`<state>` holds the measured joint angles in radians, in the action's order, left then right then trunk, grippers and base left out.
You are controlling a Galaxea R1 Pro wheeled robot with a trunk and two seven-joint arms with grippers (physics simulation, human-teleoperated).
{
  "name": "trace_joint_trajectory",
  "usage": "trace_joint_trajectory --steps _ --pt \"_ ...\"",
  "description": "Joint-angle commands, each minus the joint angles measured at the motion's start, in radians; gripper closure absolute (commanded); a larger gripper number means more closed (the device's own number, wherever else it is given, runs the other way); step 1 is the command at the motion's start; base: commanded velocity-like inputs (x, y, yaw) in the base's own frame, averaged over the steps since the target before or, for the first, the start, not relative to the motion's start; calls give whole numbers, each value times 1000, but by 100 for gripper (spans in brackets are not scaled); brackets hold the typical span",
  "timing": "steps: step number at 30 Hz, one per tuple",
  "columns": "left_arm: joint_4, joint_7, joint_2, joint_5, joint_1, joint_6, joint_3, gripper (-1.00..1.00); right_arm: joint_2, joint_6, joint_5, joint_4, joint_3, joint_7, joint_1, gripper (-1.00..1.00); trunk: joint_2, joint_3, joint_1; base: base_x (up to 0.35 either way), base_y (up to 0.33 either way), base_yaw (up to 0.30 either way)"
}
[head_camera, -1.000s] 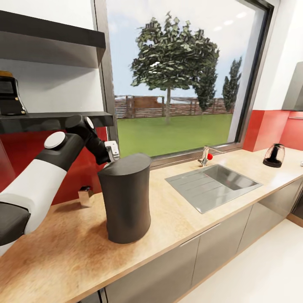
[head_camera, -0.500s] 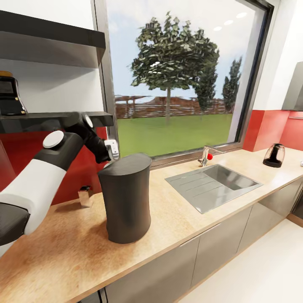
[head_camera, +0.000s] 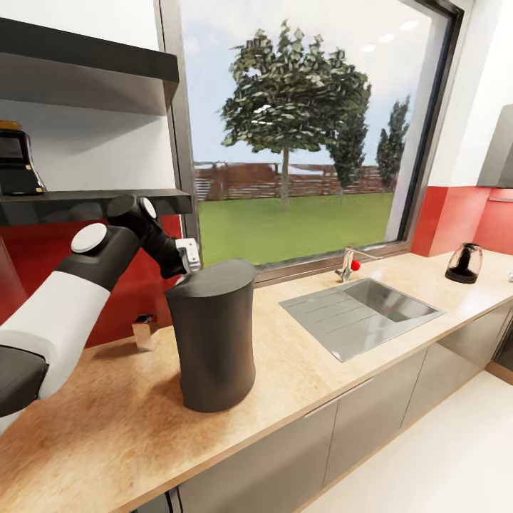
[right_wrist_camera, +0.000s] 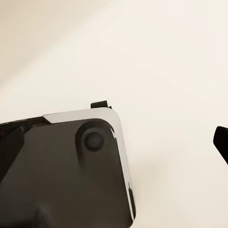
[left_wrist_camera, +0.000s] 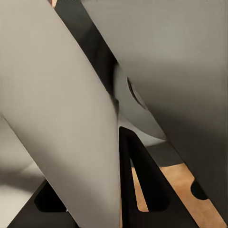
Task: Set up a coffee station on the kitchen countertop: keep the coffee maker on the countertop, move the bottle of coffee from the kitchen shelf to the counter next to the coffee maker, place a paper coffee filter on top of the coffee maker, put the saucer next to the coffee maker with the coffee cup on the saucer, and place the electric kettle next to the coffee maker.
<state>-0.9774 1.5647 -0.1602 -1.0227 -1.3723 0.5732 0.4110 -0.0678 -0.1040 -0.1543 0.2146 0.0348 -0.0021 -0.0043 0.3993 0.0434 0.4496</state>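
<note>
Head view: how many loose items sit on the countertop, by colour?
Dark: 2 (tall coffee maker, small appliance at the far end)
Metallic: 1 (small box)
Total: 3

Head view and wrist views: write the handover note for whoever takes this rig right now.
Left gripper at the top rear of the dark coffee maker, upright on the countertop; jaws unreadable.
Right gripper hangs over the floor; jaws unreadable.
Bottle of coffee on the shelf.
Electric kettle far off, past the sink.
Done: nothing confirmed.
Left: kettle beside the maker, bottle, filter, saucer, cup.
</note>
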Motion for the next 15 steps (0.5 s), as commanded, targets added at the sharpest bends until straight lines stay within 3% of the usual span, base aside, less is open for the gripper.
trace_joint_trajectory --steps 1,14,15 --pt "-1 6 -3 -4 -3 9 2 100 0 -3 -5 -1 2 1 0 -100 1 0 0 0 0 0" --pt "0 6 -25 -3 -47 -15 -35 100 2 -3 -5 -1 2 1 0 -100 1 0 0 0 0 0" --pt "0 6 -25 -4 -49 -68 -35 100 2 -3 -5 -1 2 1 0 -100 1 0 0 0 0 0"
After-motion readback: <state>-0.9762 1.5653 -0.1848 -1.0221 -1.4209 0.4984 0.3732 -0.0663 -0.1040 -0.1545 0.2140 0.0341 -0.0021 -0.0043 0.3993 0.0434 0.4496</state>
